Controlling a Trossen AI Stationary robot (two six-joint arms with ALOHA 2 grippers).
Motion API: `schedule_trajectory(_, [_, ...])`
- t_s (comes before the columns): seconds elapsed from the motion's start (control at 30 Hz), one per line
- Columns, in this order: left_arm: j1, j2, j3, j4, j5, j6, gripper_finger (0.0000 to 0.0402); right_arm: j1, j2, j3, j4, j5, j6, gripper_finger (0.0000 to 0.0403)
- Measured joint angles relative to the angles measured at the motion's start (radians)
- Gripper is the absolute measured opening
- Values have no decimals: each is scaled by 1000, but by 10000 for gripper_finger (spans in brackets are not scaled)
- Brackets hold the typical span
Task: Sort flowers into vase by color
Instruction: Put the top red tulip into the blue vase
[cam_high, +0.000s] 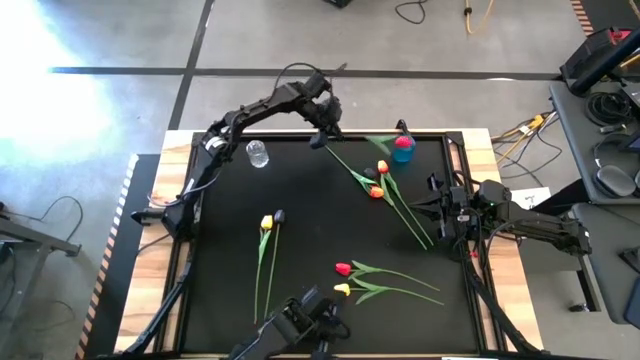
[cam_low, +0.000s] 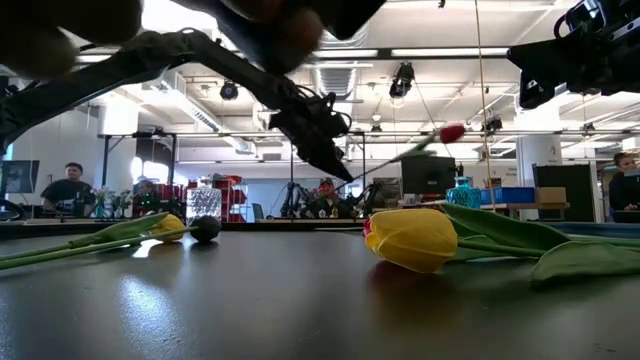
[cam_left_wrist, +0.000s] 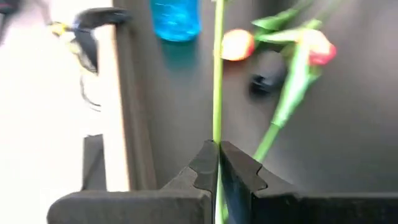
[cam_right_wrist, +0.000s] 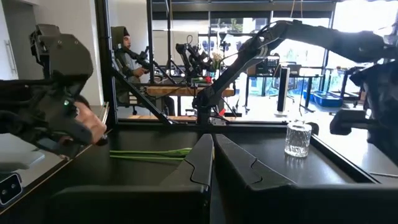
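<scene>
My left gripper (cam_high: 321, 138) hangs over the table's far side, shut on the green stem of a red tulip (cam_low: 452, 132). Its head (cam_high: 403, 143) is up beside the blue vase (cam_high: 403, 158) at the far right. On the table below lie orange, red and dark purple flowers (cam_left_wrist: 237, 45). A yellow tulip (cam_high: 266, 223) and a dark one (cam_high: 279, 215) lie left of the middle. Near the front edge lie a red tulip (cam_high: 343, 268) and a yellow one (cam_low: 415, 238). My right gripper (cam_right_wrist: 211, 155) rests shut at the right edge. My left gripper pinches the red tulip's stem (cam_left_wrist: 217, 134) between its two fingertips, far from the head. The fingers slant down from the far left. The flower is lifted clear of the table and slants upward, its head toward the blue vase.
A clear glass vase (cam_high: 258, 153) stands at the far left of the black mat. A raised black rim (cam_left_wrist: 118, 106) runs round the mat. Dark gear (cam_high: 300, 322) sits at the near edge. People sit in the room beyond the table.
</scene>
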Motion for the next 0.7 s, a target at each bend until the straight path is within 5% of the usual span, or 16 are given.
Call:
schedule_trajectory(0.37, [7, -143, -250, 495, 12, -239, 0, 0, 0, 0, 0, 0, 0, 9])
schedule_trajectory(0.7, [-31, -404, -664, 536, 16, -210, 0, 0, 0, 0, 0, 0, 0, 9])
